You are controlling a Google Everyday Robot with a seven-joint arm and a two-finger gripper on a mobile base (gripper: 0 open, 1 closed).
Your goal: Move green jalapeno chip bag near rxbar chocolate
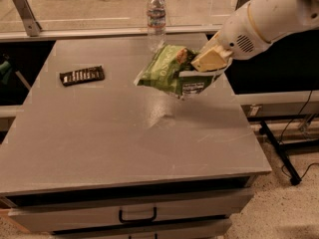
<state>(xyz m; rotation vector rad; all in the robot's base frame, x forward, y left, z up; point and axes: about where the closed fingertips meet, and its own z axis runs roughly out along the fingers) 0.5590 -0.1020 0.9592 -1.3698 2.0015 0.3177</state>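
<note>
Green jalapeno chip bag (167, 71) in jaws, aloft over table (99, 133)

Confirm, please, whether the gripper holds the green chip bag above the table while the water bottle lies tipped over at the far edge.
Not quite: the camera view shows the water bottle standing upright there. The gripper does hold the green jalapeno chip bag above the table.

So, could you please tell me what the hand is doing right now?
Hand: closed on the green chip bag, in the air above the table.
</note>
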